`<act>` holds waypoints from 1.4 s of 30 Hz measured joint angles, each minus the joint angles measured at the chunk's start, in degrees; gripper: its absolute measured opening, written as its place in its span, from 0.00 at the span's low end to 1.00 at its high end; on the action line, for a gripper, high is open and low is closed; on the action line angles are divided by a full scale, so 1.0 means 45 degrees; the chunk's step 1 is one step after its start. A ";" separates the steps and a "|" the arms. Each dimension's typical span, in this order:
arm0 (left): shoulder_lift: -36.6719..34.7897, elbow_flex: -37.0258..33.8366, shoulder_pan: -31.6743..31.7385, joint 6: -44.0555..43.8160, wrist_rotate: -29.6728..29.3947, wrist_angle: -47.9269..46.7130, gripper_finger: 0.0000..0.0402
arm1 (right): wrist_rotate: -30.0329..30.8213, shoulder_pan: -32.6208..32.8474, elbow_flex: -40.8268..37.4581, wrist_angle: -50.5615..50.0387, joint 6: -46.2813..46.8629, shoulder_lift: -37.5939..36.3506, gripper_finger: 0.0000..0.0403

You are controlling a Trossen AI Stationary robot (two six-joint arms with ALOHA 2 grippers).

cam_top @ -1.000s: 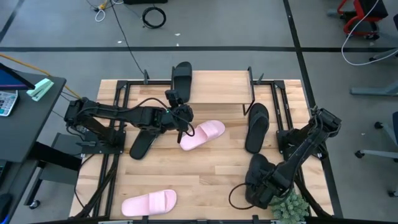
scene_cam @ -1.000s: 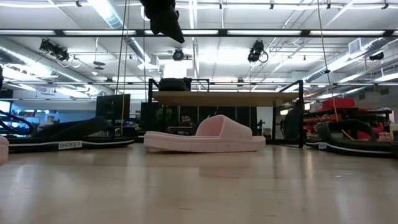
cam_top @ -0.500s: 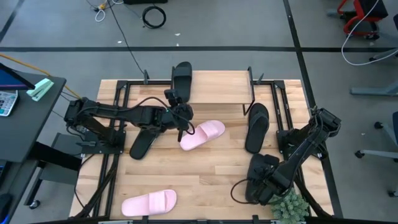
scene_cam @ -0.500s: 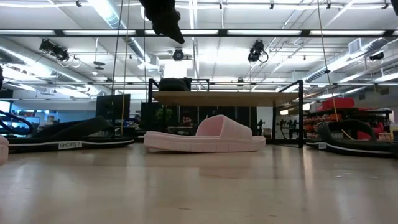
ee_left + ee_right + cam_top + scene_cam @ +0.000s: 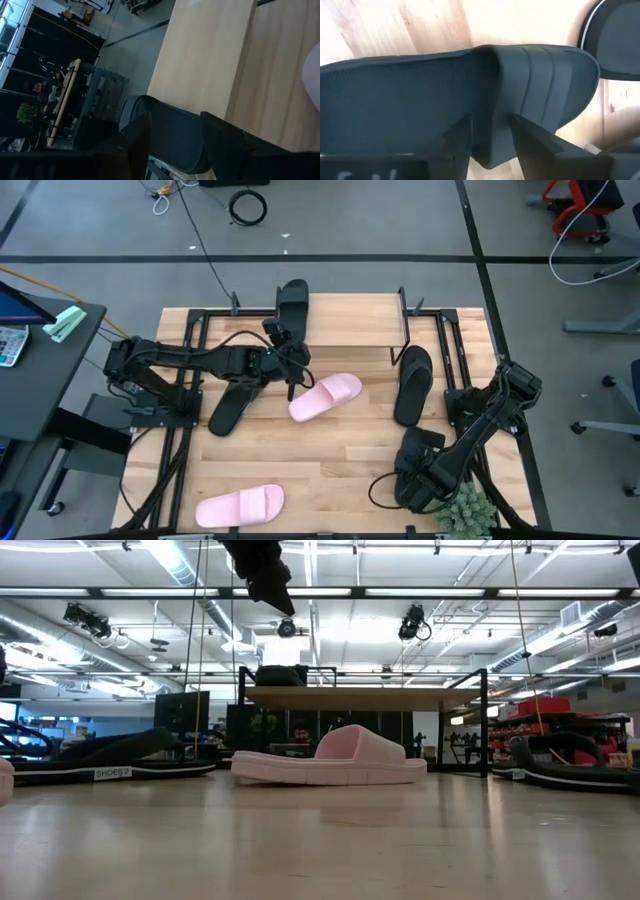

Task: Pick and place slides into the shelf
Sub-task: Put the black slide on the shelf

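Six slides are in the high view. One black slide (image 5: pixel 292 305) lies on the left end of the shelf (image 5: pixel 350 320), whose light board stands on black legs at the table's far side. A second black slide (image 5: pixel 228 408) lies under my left arm, and a third black one (image 5: pixel 412 385) lies at the right. One pink slide (image 5: pixel 325 397) rests flat mid-table, the other pink slide (image 5: pixel 240 505) by the near edge. My left gripper (image 5: pixel 283 345) hangs open high above the table (image 5: pixel 268 585), just near of the shelf's slide (image 5: pixel 165 127). My right gripper (image 5: pixel 418 472) is part open at the last black slide (image 5: pixel 415 455). My right gripper is at the near-right black slide's wide strap (image 5: pixel 492 100), with the strap's edge between the two parted fingers (image 5: pixel 532 137). One finger lies toward the ribbed outer face, the other toward the meshed inner side. Whether the slide is off the table cannot be told.
A small green plant (image 5: pixel 465 515) stands at the table's near right corner, close to my right gripper. Black frame rails (image 5: pixel 190 370) run along both table sides. Bare wood (image 5: pixel 340 450) lies between the two pink slides.
My left gripper has edged a little toward the far left, staying open above the shelf's end. The slide on the shelf has not moved.
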 joint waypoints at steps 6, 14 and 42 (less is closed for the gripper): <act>0.0000 0.0000 0.0256 0.0000 0.0000 0.0006 0.43 | 0.0106 0.0005 0.0000 -0.0692 0.0199 -0.0276 0.43; 0.0000 0.0000 0.0333 -0.0010 0.0000 0.0009 0.43 | 0.1144 0.0005 -0.0010 -0.0592 0.0384 -0.0321 0.41; 0.0000 0.0000 0.0328 -0.0015 0.0005 0.0010 0.42 | 0.3027 -0.0087 -0.2162 0.0307 0.0002 -0.0253 0.06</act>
